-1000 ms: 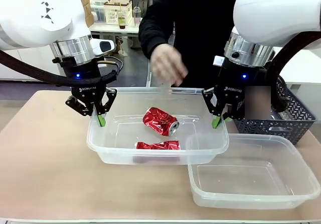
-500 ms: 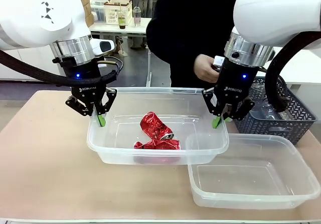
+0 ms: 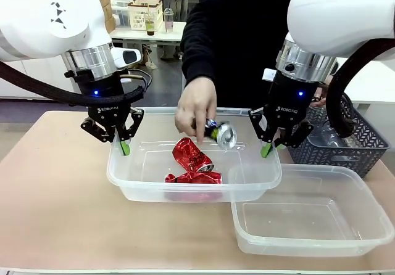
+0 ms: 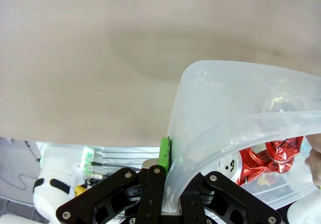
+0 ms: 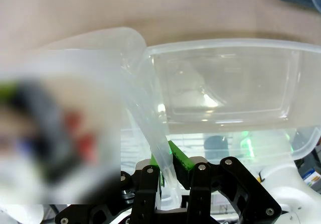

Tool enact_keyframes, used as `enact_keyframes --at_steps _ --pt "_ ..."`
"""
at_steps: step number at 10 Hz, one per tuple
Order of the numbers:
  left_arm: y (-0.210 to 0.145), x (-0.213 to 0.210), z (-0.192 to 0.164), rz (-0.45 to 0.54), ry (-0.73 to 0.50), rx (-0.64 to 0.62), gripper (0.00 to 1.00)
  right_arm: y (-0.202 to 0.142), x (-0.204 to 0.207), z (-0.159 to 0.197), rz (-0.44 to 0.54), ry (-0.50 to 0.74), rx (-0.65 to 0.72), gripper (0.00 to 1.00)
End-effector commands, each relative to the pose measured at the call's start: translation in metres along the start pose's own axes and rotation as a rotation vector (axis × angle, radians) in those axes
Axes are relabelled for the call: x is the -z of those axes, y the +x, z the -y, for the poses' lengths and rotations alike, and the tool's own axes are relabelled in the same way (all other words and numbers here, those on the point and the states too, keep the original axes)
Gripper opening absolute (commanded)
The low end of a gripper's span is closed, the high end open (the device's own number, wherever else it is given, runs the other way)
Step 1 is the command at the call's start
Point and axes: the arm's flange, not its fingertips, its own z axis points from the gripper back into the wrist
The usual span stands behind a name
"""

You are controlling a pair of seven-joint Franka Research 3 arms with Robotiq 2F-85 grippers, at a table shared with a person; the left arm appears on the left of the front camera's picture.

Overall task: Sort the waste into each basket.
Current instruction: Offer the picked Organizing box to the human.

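While a hand (image 3: 195,110) holds a can (image 3: 221,133) over the tub (image 3: 142,185), my L tool (image 3: 124,145) & R tool (image 3: 266,148) pinch its rim steady.

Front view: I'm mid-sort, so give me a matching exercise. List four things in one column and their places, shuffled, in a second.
Things:
1. red cans
2. blue-silver can
3. near tub
4. grey basket

Places:
A. in the person's hand, above the held tub
B. far right, behind the near tub
C. lying in the held tub, whose rim the left gripper and right gripper pinch
D. front right, nearest the camera

Pairs: 1-C, 2-A, 3-D, 4-B
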Motion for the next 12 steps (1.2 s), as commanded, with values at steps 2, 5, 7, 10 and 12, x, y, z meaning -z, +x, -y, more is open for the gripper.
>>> enact_keyframes --at_steps 2,5,7,10,12 --pt "0.0016 -0.0065 -0.0034 0.018 -0.011 -0.018 0.03 0.0024 -0.0024 -0.0020 0.002 0.005 -0.001 0.06" --pt "0.0016 -0.0065 -0.0034 0.018 -0.011 -0.018 0.03 0.0024 -0.0024 -0.0020 0.002 0.005 -0.001 0.06" --pt "0.0016 -0.0065 -0.0034 0.018 -0.011 -0.018 0.03 0.0024 -0.0024 -0.0020 0.002 0.005 -0.001 0.06" --pt "0.0016 -0.0065 -0.0034 0.018 -0.011 -0.018 0.03 0.0024 -0.0024 -0.0020 0.002 0.005 -0.001 0.06" --pt "0.0016 -0.0065 -0.0034 0.018 -0.011 -0.018 0.03 0.0024 -0.0024 -0.0020 0.002 0.005 -0.001 0.06"
